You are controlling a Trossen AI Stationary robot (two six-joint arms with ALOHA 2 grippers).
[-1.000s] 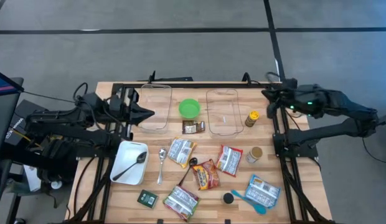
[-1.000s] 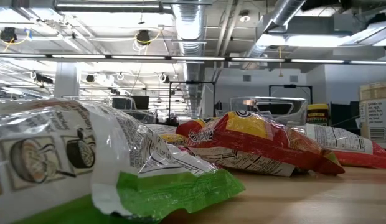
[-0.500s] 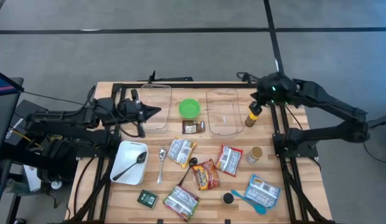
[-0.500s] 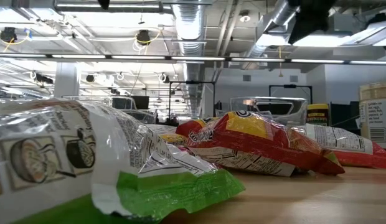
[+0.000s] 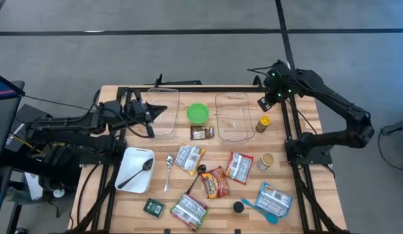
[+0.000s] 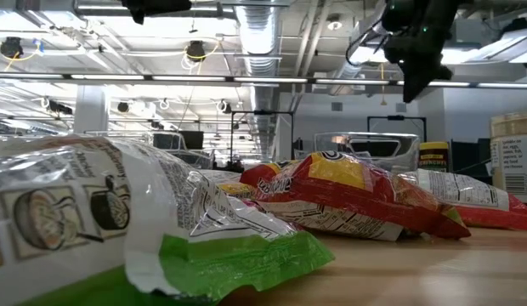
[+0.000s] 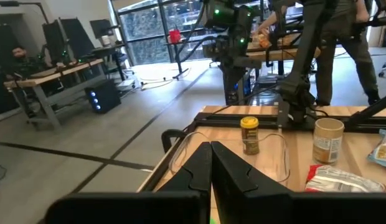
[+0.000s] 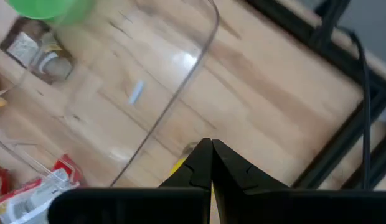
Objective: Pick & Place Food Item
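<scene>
Both grippers are shut tight, holding nothing. The right gripper (image 5: 263,103) hangs near the jar (image 5: 262,123) at 1 o'clock; it could knock it over.

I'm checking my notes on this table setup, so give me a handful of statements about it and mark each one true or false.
1. The green bowl sits between the two clear containers. True.
2. The white tray is empty. False: a dark spoon lies in it.
3. The right tool is shut and holds nothing. True.
4. The yellow-lidded jar stands inside the right clear container. False: it stands on the table beside that container.
5. The left tool is clamped on a snack packet. False: it is shut and empty, above the left clear container.
</scene>
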